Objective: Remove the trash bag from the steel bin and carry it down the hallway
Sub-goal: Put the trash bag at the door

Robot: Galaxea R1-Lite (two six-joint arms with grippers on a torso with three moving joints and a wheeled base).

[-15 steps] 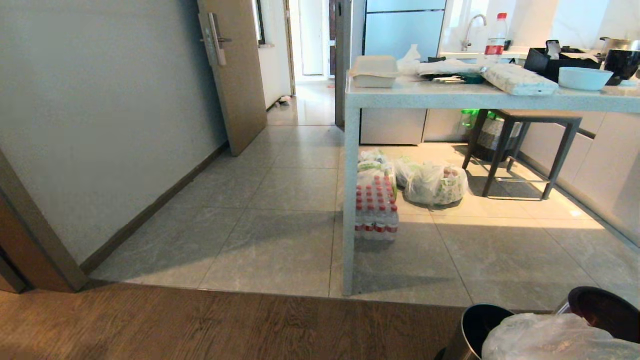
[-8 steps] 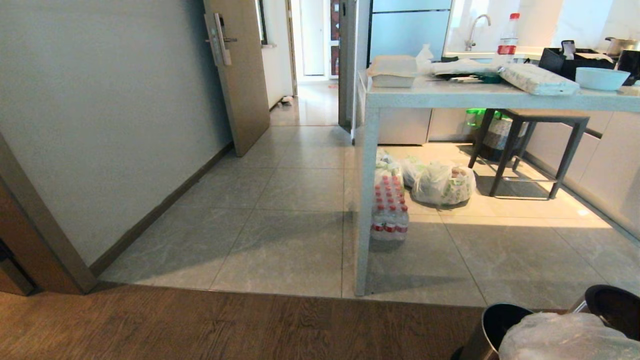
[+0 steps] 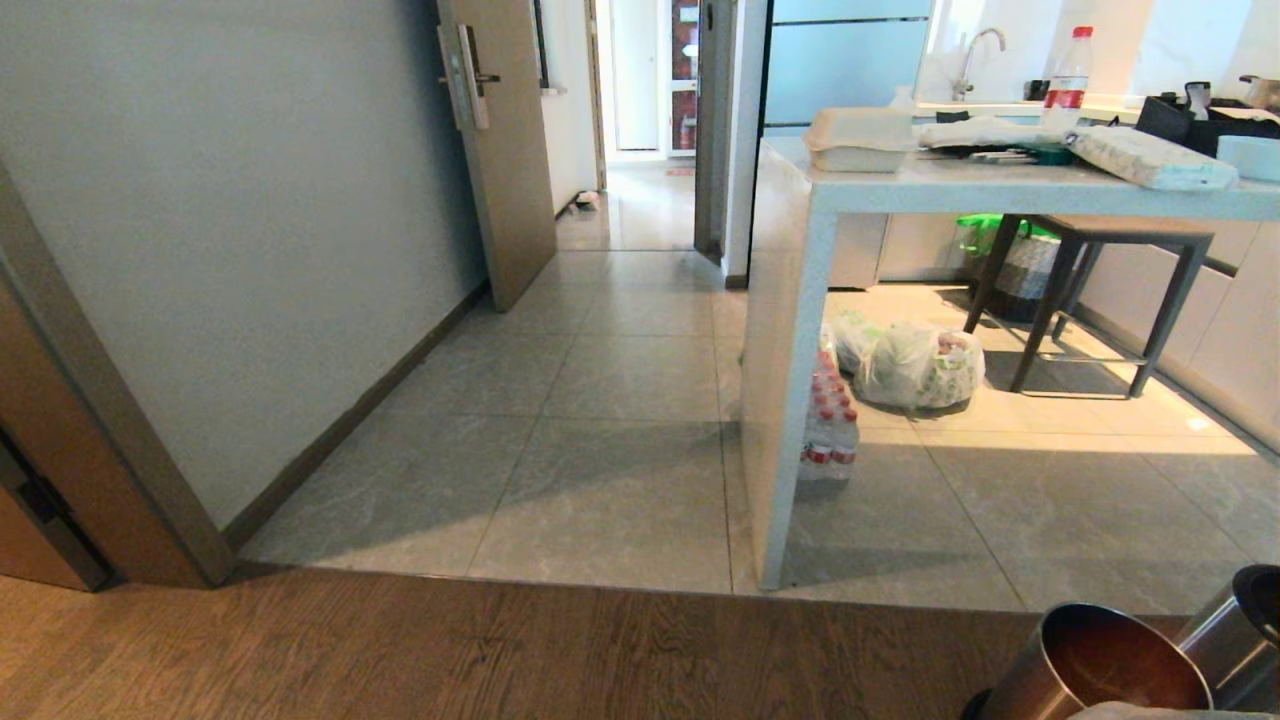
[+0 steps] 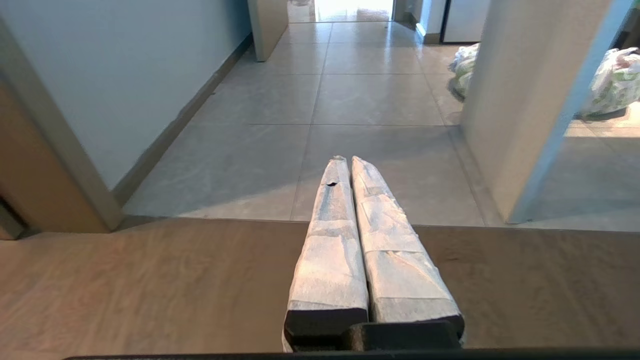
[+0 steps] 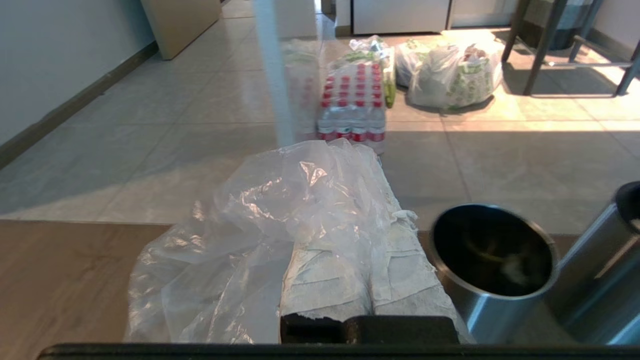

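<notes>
Bag's out: right gripper (image 5: 372, 150) pinching the trash bag (image 5: 260, 230), steel bin (image 5: 492, 260) empty near right. Left gripper (image 4: 345, 162) pressed together, idle. Hallway (image 3: 640, 200) carry remains, far ahead.

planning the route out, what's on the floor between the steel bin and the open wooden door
Head view: counter's end panel and pack of red-capped water bottles between round steel bin and tan wooden door; floor is brown wood planks, then grey tiles.

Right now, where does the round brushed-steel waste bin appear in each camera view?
Head view: the round brushed-steel waste bin sits at the bottom right corner.
Left wrist view: not in it.
Right wrist view: the bin is lower right, beside the clear plastic trash bag.
Shared landmark: the pack of red-capped water bottles.
</notes>
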